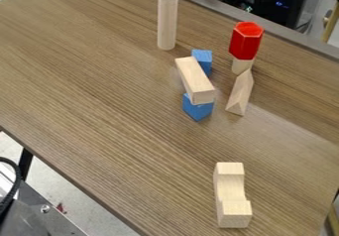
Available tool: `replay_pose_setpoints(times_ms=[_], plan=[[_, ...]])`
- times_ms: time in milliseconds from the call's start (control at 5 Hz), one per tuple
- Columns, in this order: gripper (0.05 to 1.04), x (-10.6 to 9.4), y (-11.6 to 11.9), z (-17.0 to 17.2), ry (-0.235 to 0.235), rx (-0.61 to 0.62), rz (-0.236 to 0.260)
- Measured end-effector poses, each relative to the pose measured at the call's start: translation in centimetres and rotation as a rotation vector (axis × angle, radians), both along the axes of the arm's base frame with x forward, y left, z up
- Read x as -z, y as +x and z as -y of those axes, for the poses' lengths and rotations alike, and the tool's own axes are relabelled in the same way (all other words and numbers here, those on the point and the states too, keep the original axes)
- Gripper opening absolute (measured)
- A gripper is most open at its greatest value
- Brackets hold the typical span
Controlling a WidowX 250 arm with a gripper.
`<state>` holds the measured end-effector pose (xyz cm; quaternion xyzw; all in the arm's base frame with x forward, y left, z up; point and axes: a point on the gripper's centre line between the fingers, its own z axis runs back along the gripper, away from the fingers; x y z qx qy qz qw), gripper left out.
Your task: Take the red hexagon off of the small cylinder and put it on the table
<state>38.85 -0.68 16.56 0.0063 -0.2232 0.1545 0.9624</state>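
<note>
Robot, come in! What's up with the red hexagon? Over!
Red hexagon up on small cylinder, not on table yet. Nothing on top of it. Wooden wedge close by, might get bumped. Over.

Single camera view is looking from above table (99, 91), down at slant. Camera is standing on near side of notched block (230, 195), well higher than it, and is facing past it toward far table edge. Distance is being moderate: notched block is lying nearest, other blocks are fitting in view farther behind it. Left of notched block, view is reaching down to floor (86, 210); far beyond it, to dark equipment (285, 4).
</note>
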Motion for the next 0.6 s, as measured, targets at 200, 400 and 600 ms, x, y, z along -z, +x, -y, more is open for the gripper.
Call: replay_pose_setpoints(times_ms=[200,400,600], plan=[[1.001,1.3,0.0,0.1,-0.001,0.001,-0.034],[1.001,3.6,0.9,1.4,-0.019,0.075,-0.066],[1.001,5.6,1.7,1.9,-0.008,0.109,-0.095]])
